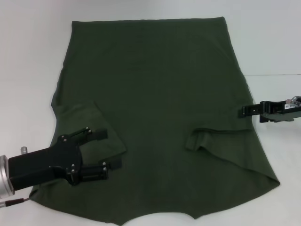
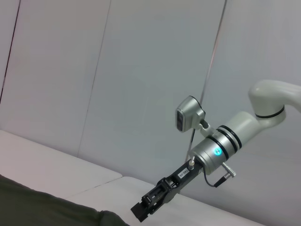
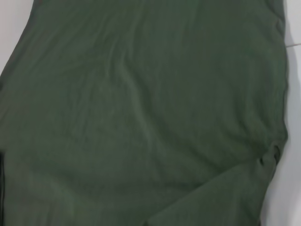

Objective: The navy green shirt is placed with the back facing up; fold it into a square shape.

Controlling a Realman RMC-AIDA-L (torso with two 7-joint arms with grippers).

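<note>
The shirt lies spread flat on the white table, filling most of the middle of the head view, its plain side up. The cloth is a soft, matte, dark olive green with faint shallow wrinkles running across it. The straight hem sits toward twelve o'clock; the body widens toward six o'clock, where the edge is ragged and pointed. Both sleeves are folded in over the body: one makes a smooth flap at about eight o'clock, the other a small crumpled fold at about four o'clock.

The left gripper, a black metal claw on a boxy black wrist, hovers over the folded sleeve at eight o'clock. Its two fingers stand spread wide apart, with nothing between them.

The right gripper, slim and black, sits at three o'clock with its tip at the shirt's side edge. I cannot tell whether its fingers are apart or together.
</note>
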